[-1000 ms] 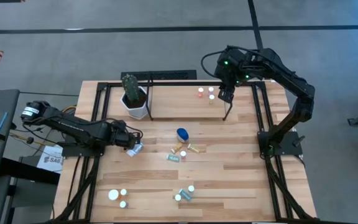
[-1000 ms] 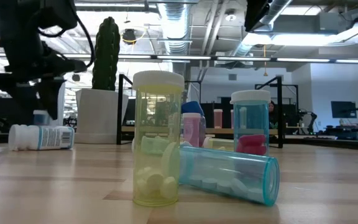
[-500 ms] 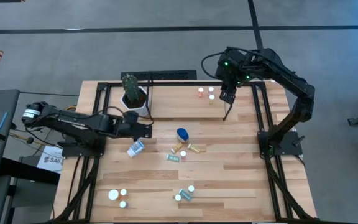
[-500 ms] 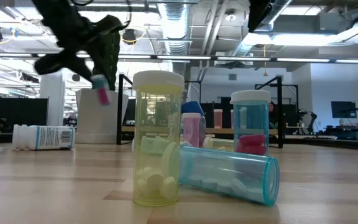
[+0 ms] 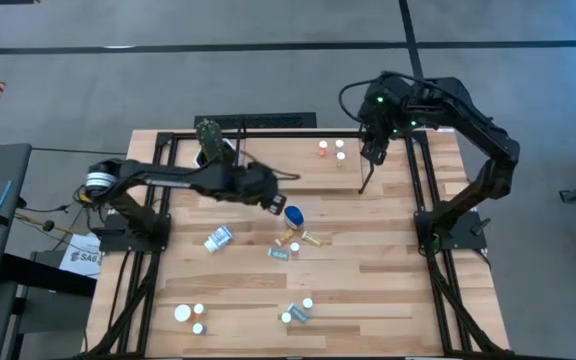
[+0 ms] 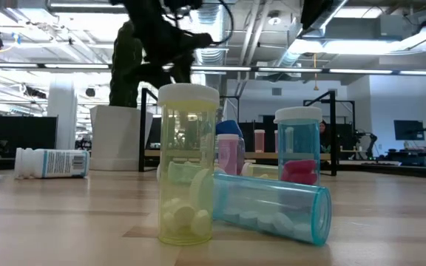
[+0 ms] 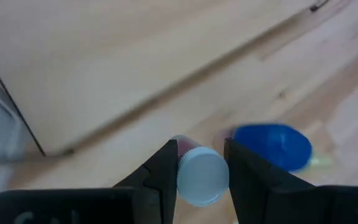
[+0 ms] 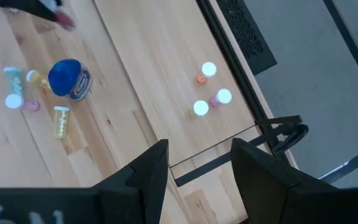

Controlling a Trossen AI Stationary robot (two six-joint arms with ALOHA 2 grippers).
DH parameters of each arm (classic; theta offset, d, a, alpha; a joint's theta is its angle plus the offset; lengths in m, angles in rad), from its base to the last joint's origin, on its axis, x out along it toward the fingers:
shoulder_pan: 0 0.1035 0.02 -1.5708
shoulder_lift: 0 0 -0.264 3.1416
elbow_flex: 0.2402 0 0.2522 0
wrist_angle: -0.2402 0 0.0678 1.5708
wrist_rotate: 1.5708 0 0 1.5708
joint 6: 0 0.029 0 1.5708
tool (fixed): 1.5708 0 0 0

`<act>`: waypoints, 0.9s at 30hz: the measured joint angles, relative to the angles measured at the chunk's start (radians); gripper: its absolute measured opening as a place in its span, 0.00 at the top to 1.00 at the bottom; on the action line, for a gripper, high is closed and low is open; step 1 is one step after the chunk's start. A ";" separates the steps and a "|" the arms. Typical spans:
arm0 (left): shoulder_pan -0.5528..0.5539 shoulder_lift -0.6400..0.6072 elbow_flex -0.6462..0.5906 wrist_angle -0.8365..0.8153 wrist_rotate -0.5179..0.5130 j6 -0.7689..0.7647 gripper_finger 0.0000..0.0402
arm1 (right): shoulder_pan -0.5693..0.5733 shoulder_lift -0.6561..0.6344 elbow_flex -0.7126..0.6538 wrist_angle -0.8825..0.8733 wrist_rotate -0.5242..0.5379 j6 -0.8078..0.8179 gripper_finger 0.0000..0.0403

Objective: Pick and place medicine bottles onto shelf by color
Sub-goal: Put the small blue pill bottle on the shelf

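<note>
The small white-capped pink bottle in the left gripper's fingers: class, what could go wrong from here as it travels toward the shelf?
1. The left gripper pinches the small white-capped pink bottle only near its cap, so it could slip out.
2. It is passing close above the rounded blue bottle, and might knock it if it dips.
3. Three small bottles already stand on the wooden shelf under the open right gripper; a careless placement could topple them.
</note>
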 joint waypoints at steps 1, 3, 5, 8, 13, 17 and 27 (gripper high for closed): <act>0.016 0.015 0.021 -0.011 0.001 0.025 0.76 | 0.004 -0.003 0.001 0.000 0.000 0.002 0.51; 0.053 0.041 0.045 -0.004 0.012 0.057 0.76 | 0.011 -0.008 0.001 0.001 0.000 0.016 0.51; 0.093 0.058 0.051 -0.005 0.020 0.070 0.76 | 0.013 -0.008 0.001 0.000 0.000 0.025 0.51; 0.153 0.062 0.055 -0.004 0.038 0.074 0.76 | 0.013 -0.013 0.000 0.001 0.000 0.026 0.51; 0.206 0.061 0.055 0.000 0.052 0.076 0.76 | 0.013 -0.013 0.000 0.001 0.000 0.027 0.51; 0.206 0.060 0.055 0.004 0.075 0.098 0.76 | 0.012 -0.013 0.000 0.001 0.000 0.032 0.51; 0.178 0.064 0.053 0.113 0.086 0.154 0.76 | 0.012 -0.013 0.000 0.020 0.000 0.036 0.51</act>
